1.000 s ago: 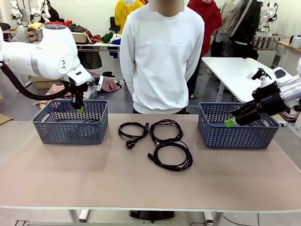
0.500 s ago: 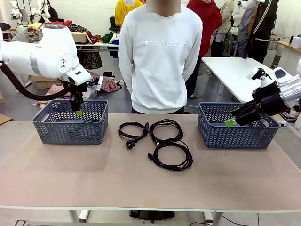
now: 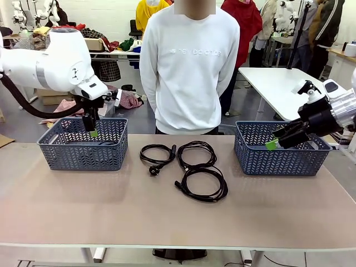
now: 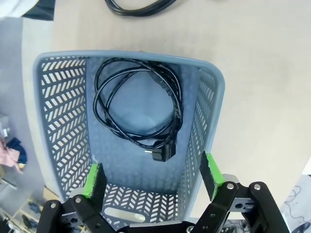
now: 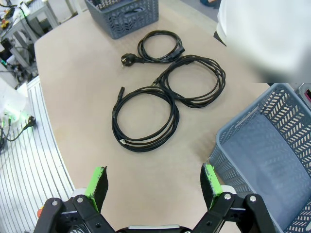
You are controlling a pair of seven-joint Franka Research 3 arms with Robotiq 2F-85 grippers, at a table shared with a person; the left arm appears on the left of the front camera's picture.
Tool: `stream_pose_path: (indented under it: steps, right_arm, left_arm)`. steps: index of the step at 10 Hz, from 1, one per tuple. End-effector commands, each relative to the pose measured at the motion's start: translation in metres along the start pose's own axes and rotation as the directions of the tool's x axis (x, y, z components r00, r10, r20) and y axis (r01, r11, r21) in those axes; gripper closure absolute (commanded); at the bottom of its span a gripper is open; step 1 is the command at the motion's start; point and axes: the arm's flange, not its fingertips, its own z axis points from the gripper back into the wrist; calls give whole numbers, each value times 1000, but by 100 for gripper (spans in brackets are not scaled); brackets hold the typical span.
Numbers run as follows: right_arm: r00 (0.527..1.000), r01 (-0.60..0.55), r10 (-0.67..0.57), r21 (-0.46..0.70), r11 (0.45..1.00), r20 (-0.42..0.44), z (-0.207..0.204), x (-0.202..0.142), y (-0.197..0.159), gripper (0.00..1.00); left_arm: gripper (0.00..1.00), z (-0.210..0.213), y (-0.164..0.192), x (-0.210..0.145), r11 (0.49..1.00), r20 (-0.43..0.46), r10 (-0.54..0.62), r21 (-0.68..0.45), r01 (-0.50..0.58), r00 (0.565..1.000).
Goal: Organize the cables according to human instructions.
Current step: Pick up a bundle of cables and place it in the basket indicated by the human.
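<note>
The left claw (image 3: 93,132), jaws apart and empty, hangs over the left basket (image 3: 82,153), one coiled cable (image 4: 178,104) lying directly below; leaving low could clip the basket wall. The right claw (image 3: 272,144), likewise spread and empty, hovers by the right basket (image 3: 278,161)'s rim. Ahead of it, three cables (image 5: 167,90) lie on the counter (image 3: 167,222), two touching, so lifting one may drag its neighbour.

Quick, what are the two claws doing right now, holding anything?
Left gripper: open, holding nothing.
Right gripper: open, holding nothing.
</note>
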Motion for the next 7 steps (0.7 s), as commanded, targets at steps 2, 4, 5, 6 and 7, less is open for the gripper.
stream_pose_path:
  steps: [2, 4, 5, 6, 7]
  right_arm:
    - [999, -22, 22, 10, 1000, 28, -2, 0, -3, 0]
    - [999, -22, 22, 10, 1000, 28, -2, 0, -3, 0]
    - [999, -22, 22, 10, 1000, 28, -2, 0, -3, 0]
    - [999, -22, 22, 10, 1000, 28, -2, 0, -3, 0]
    - [999, -22, 22, 10, 1000, 28, -2, 0, -3, 0]
  left_arm:
    - [0, -1, 0, 1, 1000, -7, -8, 1, 8, 1000]
    - [0, -1, 0, 1, 1000, -1, -3, -2, 3, 1000]
    - [0, 3, -7, 7, 999, 59, 46, -3, -46, 997]
    - [0, 10, -16, 13, 997, 111, 71, 6, -72, 991]
    - [0, 16, -29, 22, 996, 170, 93, -10, -92, 981]
